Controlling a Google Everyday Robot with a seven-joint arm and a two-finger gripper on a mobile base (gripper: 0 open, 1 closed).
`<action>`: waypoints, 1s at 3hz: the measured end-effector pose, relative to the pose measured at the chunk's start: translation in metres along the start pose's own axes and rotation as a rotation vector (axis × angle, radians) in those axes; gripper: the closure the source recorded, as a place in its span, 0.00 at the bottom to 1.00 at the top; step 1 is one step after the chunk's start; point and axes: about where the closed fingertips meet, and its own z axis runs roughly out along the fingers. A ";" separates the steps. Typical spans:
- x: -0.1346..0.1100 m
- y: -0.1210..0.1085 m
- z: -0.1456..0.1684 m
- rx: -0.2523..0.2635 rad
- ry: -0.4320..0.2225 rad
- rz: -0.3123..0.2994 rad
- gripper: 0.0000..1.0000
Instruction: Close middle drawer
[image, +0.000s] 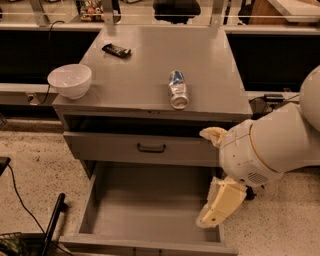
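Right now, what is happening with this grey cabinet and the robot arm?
The robot's cream two-finger gripper hangs open and empty by the right side of the middle drawer, a wide, deep grey metal tray pulled far out of the grey metal cabinet. It is not closed yet. A white round bowl, a silver can on its side and a dark flat bar rest on top.

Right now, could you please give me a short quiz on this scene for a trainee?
1. True or false: the can stands upright on the cabinet.
2. What sits at the cabinet's front left corner: A mug, B bowl, C plate?
3. Where is the gripper?
Key: 1 false, the can lies on its side. 2 B. 3 At the right edge of the pulled-out middle drawer.
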 end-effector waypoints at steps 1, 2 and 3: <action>-0.002 0.000 0.003 0.002 0.024 -0.005 0.00; 0.031 0.009 0.058 -0.052 0.027 -0.021 0.00; 0.094 0.043 0.148 -0.125 0.059 -0.018 0.00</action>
